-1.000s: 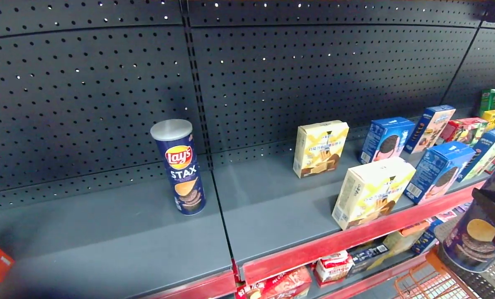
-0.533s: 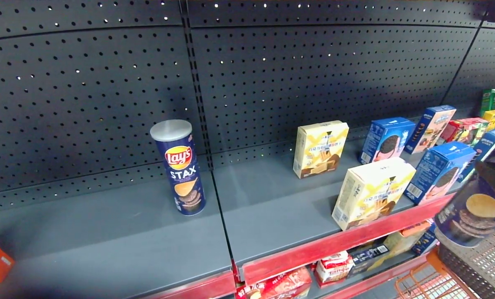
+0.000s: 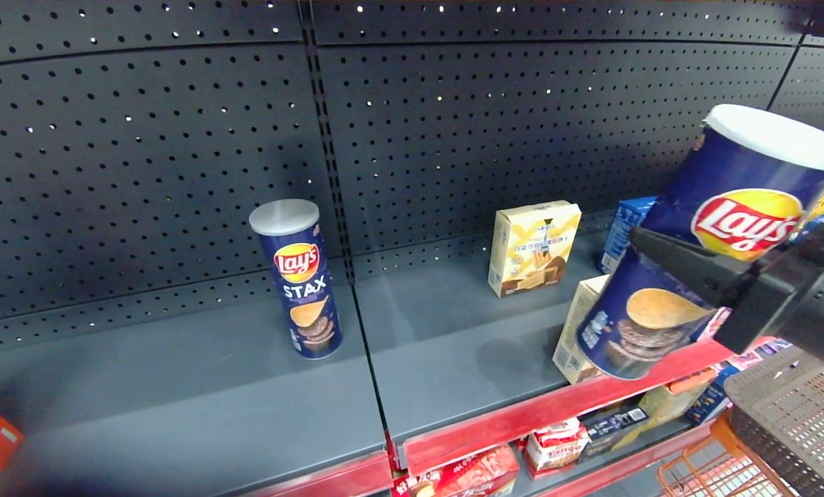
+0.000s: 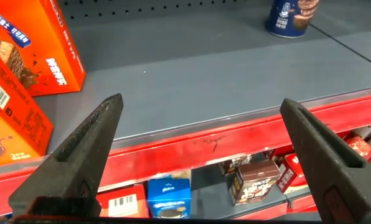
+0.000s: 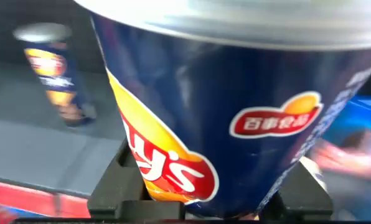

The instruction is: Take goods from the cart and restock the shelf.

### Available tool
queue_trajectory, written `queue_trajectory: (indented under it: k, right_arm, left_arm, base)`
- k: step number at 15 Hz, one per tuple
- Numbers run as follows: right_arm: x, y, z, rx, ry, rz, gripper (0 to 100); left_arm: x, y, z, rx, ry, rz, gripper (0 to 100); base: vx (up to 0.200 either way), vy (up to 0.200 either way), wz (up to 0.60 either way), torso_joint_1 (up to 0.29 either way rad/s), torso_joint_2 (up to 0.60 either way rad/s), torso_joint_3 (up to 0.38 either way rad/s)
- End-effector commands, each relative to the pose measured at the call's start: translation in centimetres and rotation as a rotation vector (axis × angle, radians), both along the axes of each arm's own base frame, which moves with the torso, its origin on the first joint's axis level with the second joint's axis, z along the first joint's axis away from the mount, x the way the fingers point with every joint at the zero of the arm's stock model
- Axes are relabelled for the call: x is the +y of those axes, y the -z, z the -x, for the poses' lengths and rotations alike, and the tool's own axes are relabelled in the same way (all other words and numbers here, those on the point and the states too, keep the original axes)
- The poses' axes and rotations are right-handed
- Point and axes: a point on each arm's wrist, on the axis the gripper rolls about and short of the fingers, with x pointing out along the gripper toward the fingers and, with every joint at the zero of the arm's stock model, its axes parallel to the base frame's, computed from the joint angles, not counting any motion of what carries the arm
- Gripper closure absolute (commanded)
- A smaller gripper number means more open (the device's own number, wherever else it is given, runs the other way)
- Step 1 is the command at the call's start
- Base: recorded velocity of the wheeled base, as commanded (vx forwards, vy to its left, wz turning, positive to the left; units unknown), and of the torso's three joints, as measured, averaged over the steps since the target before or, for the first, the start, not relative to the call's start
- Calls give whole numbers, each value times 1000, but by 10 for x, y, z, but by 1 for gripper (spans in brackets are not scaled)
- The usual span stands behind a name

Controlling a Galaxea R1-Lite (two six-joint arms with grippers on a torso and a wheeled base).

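The grey shelf [image 3: 197, 386] with its red front lip runs across the head view, backed by a dark pegboard panel [image 3: 177, 138]. At the right, a blue chip can [image 3: 722, 207] hangs in the air, tilted, with its white lid up and to the right and its base over the shelf's front lip. The right gripper [image 3: 688, 266] has its jaws clamped around the can's middle, and one black finger crosses the label. Below it sits the grey cart basket [image 3: 791, 407].

A second chip can [image 3: 296, 276] stands upright on the shelf near the panel seam, well apart from the held one. A yellow biscuit box [image 3: 532, 247] stands farther right near the back. Another yellow box [image 3: 572, 338] at the front lip is partly hidden by the held can. A blue box [image 3: 620, 231] shows just behind the can.

The left gripper [image 4: 201, 155] hangs before the red lip with its jaws spread wide and nothing between them. Orange boxes [image 4: 30, 43] stand on the shelf beside it.
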Motion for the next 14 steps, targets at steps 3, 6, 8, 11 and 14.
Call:
queue_trajectory:
  k: [3, 6, 8, 11, 14]
  right_arm:
    - [48, -3, -14, 18, -70, 19, 100]
    - [50, -2, -11, 1, -71, 37, 100]
    - [50, -4, -11, -5, -73, 35, 100]
    - [49, -2, -11, 0, -68, 47, 100]
    - [48, -3, -11, -3, -63, 46, 100]
  left_arm:
    - [0, 0, 0, 0, -1, 1, 0]
    - [0, 0, 0, 0, -1, 1, 0]
    - [0, 0, 0, 0, 1, 1, 0]
    - [0, 0, 0, 0, 1, 1, 0]
    - [0, 0, 0, 0, 1, 1, 0]
  base:
    - [0, 0, 0, 0, 0, 0]
    - [0, 0, 0, 0, 0, 0]
    - [0, 0, 0, 0, 0, 0]
    - [0, 0, 600, 2, 2, 1]
    - [0, 0, 600, 1, -1, -1]
